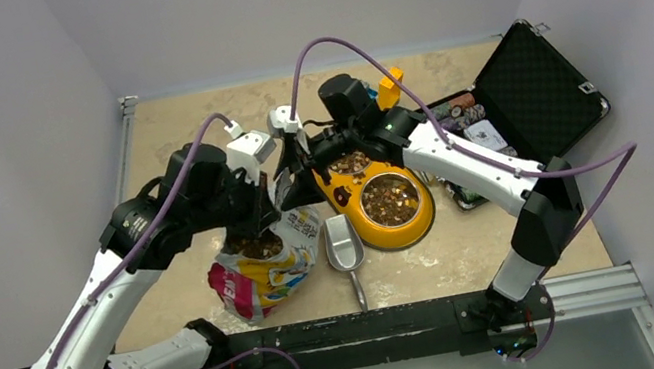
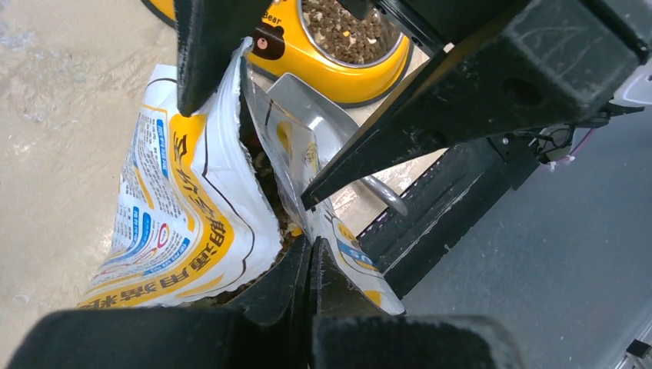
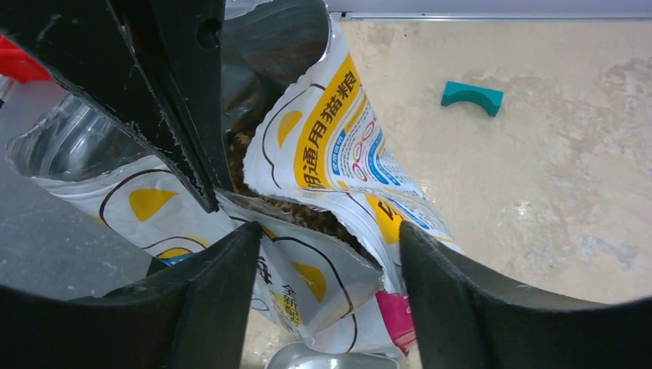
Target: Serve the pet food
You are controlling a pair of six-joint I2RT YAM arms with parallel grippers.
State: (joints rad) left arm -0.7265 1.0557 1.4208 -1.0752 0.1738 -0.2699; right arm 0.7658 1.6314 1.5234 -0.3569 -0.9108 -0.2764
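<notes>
The pet food bag [image 1: 263,275] stands open at the table's front middle, with brown kibble [image 1: 259,246] showing in its mouth. My left gripper [image 1: 260,219] is shut on the bag's near rim [image 2: 311,244]. My right gripper [image 1: 295,188] is open, and its fingers [image 3: 223,284] straddle the right-hand corner of the bag's mouth [image 3: 330,254]; kibble [image 3: 307,214] shows just behind that rim. The yellow double bowl [image 1: 417,226] to the right of the bag holds kibble [image 1: 390,200] in both wells. The bowl also shows in the left wrist view [image 2: 361,81].
A metal scoop [image 1: 344,245] lies between the bag and the bowl, handle toward the front edge. An open black case [image 1: 540,91] with poker chips [image 1: 461,106] stands at the back right. A small teal piece [image 3: 471,96] lies on the table behind the bag.
</notes>
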